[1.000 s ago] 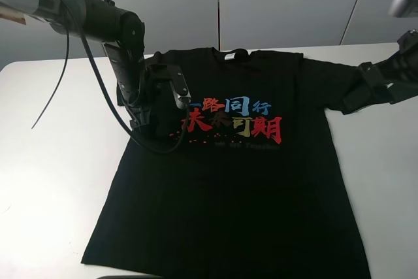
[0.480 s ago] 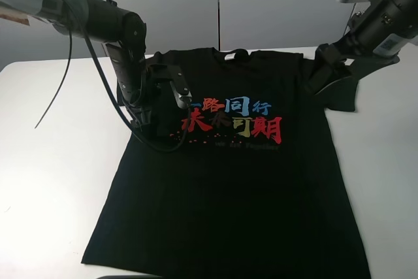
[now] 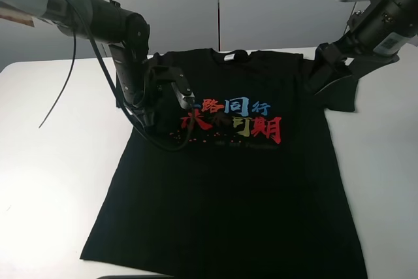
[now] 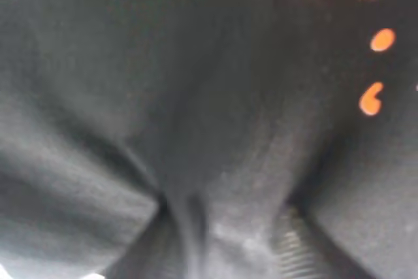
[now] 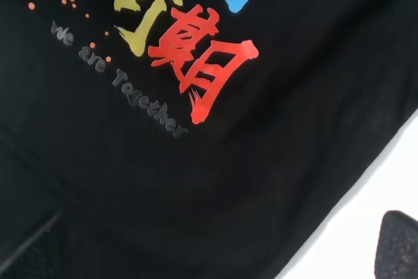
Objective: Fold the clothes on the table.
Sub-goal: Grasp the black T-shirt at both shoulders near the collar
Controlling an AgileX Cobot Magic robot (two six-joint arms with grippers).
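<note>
The black T-shirt (image 3: 228,181) lies flat, print (image 3: 238,119) up, across the middle of the white table (image 3: 52,181). My left gripper (image 3: 149,114) is pressed into the cloth just left of the print. Fabric puckers beneath it, but I cannot tell whether it has a pinch. The right gripper (image 3: 324,70), upper right, hangs wide open over the sleeve (image 3: 343,93), holding nothing. I want both layers caught before lifting, then a slow, even raise.

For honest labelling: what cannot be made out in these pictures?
- Left gripper: its grip on the T-shirt is unclear; the left arm covers the jaws in the exterior high view, and the left wrist view is blurred.
- Hem: partly cut off by the exterior high view's bottom edge.
- Sleeve on that side: mostly hidden under that arm.
</note>
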